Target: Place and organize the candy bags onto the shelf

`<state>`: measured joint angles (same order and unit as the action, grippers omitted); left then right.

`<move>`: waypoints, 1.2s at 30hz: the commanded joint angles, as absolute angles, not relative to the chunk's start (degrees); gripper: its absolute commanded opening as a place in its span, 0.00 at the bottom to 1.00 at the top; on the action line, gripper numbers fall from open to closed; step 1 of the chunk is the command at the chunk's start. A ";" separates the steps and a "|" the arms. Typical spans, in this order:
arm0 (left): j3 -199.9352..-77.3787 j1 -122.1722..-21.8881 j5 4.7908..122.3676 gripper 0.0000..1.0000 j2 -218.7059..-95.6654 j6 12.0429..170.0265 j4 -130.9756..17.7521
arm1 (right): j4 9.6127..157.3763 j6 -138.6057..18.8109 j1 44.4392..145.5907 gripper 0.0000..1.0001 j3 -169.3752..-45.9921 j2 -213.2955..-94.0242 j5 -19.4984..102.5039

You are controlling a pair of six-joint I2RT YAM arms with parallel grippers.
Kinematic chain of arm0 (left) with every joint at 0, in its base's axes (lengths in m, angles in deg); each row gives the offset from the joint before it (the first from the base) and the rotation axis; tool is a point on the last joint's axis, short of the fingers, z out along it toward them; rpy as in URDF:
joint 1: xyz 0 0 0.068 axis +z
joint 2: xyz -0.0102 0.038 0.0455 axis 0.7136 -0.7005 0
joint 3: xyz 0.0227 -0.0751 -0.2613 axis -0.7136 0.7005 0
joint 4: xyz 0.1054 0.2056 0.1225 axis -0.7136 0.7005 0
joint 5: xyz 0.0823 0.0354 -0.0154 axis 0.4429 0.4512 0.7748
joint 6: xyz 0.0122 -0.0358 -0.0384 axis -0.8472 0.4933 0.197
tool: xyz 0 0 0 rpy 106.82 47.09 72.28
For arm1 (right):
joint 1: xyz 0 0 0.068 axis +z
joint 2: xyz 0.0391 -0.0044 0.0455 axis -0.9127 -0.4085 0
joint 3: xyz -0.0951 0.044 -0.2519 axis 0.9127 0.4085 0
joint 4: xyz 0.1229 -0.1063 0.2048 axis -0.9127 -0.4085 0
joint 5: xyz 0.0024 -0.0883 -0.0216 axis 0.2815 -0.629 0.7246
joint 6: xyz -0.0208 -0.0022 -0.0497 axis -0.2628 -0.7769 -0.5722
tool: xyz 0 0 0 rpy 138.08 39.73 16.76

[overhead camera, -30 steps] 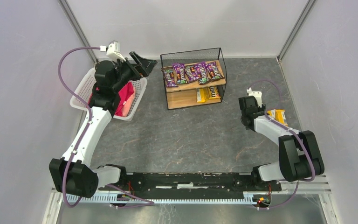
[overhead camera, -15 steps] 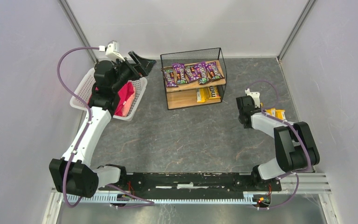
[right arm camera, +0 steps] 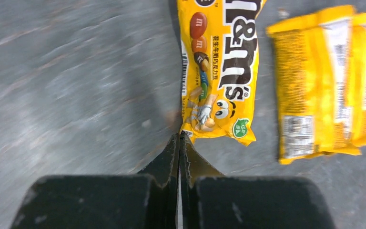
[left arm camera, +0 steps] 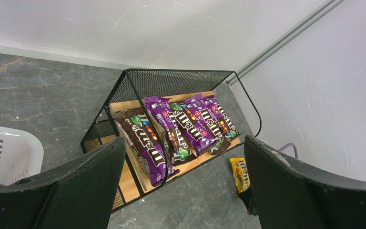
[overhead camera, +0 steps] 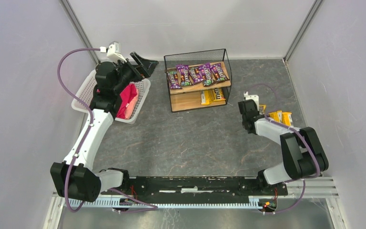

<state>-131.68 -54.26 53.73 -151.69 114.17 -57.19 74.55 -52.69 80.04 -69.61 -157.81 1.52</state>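
Note:
The shelf (overhead camera: 198, 61) stands at the back middle, with several purple candy bags (overhead camera: 195, 74) on its top board and yellow ones (overhead camera: 213, 96) on the lower board. On the table to its right, my right gripper (right arm camera: 179, 138) is shut, its tips pinching the near corner of a yellow candy bag (right arm camera: 221, 71). From above, that bag (overhead camera: 262, 109) lies just beside the gripper (overhead camera: 256, 109). Two more yellow bags (right arm camera: 324, 81) lie to its right. My left gripper (overhead camera: 145, 63) hangs open and empty left of the shelf, facing the purple bags (left arm camera: 186, 126).
A white lattice basket (overhead camera: 88, 88) holding a pink-red bundle (overhead camera: 129, 100) sits at the back left under my left arm. Grey walls close the table on three sides. The yellow bags on the table (overhead camera: 281, 116) lie near the right wall.
My right gripper has closed on the yellow bag's corner after shifting slightly left. The left arm has stayed in place.

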 commanded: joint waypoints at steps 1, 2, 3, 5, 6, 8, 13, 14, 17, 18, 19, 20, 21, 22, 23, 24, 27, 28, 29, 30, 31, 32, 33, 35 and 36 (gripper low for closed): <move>-133.20 -54.06 53.17 1.00 -150.34 113.44 -58.80 | 77.26 -53.23 86.97 0.00 -66.74 -152.09 11.01; -133.20 -54.06 53.13 1.00 -150.41 113.46 -58.81 | 77.23 -53.02 88.95 0.00 -66.21 -151.10 13.07; -133.20 -54.06 53.14 1.00 -150.42 113.47 -58.81 | 77.28 -52.55 90.80 0.01 -65.51 -150.33 14.87; -133.20 -54.06 53.22 1.00 -150.53 113.47 -58.81 | 77.39 -50.94 93.84 0.00 -64.50 -148.88 19.13; -133.20 -54.06 53.26 1.00 -150.56 113.47 -58.81 | 77.98 -49.62 95.02 0.00 -63.90 -148.13 21.75; -133.13 -54.06 53.22 1.00 -150.58 113.47 -58.81 | 80.93 -46.02 97.56 0.00 -61.87 -146.82 27.52; -132.85 -54.18 53.26 1.00 -150.94 113.73 -59.07 | 92.92 -35.48 105.56 0.00 -58.82 -147.98 38.36; -132.85 -54.23 53.28 1.00 -151.01 113.73 -59.08 | 94.57 -33.87 107.46 0.01 -58.93 -149.02 38.35; -132.68 -54.53 53.81 1.00 -151.04 113.42 -59.03 | 95.85 -32.55 110.17 0.14 -61.16 -152.32 39.01; -132.74 -54.65 53.98 1.00 -151.06 113.26 -58.88 | 95.55 -32.76 110.54 0.15 -61.75 -152.42 38.90; -132.80 -54.75 54.09 1.00 -151.11 113.09 -58.76 | 95.34 -32.98 110.75 0.21 -61.97 -152.04 38.64; -132.84 -54.82 54.16 1.00 -151.09 113.04 -58.65 | 95.29 -33.15 110.75 0.26 -61.75 -151.21 38.38; -132.91 -54.84 54.10 1.00 -151.12 113.01 -58.57 | 94.98 -33.52 110.73 0.31 -61.39 -149.95 37.77; -132.93 -54.85 53.91 1.00 -151.12 113.10 -58.55 | 94.47 -33.76 110.76 0.36 -61.03 -148.75 37.19; -133.01 -54.85 53.77 1.00 -151.06 113.18 -58.55 | 93.65 -33.99 110.72 0.39 -60.73 -147.27 36.86; -133.09 -54.85 53.61 1.00 -150.94 113.28 -58.59 | 92.46 -34.20 110.77 0.41 -60.41 -145.99 36.32; -133.11 -54.85 53.39 1.00 -150.54 113.46 -58.64 | 90.57 -34.66 110.53 0.48 -58.91 -142.53 34.56; -133.13 -54.85 53.27 1.00 -150.37 113.51 -58.68 | 90.45 -34.83 110.19 0.50 -58.25 -141.72 34.32; -133.11 -54.85 53.22 1.00 -150.33 113.55 -58.72 | 90.34 -34.91 109.69 0.52 -57.53 -140.88 34.39; -133.11 -54.85 53.19 1.00 -150.40 113.62 -58.73 | 90.02 -35.06 108.34 0.52 -56.97 -140.28 34.79; -133.11 -54.85 53.13 1.00 -150.38 113.69 -58.77 | 89.81 -35.16 106.39 0.53 -56.30 -139.35 35.70; -133.06 -54.85 53.15 1.00 -150.48 113.73 -58.81 | 90.23 -34.84 104.20 0.53 -55.44 -138.66 36.95; -133.03 -54.91 53.18 1.00 -150.51 113.73 -58.81 | 91.40 -34.57 101.31 0.54 -54.06 -137.72 39.29; -133.02 -54.98 53.15 1.00 -150.55 113.73 -58.81 | 95.56 -33.74 96.11 0.57 -51.49 -136.59 44.17; -133.03 -55.02 53.12 1.00 -150.61 113.73 -58.81 | 97.12 -33.89 93.93 0.59 -50.74 -136.84 46.06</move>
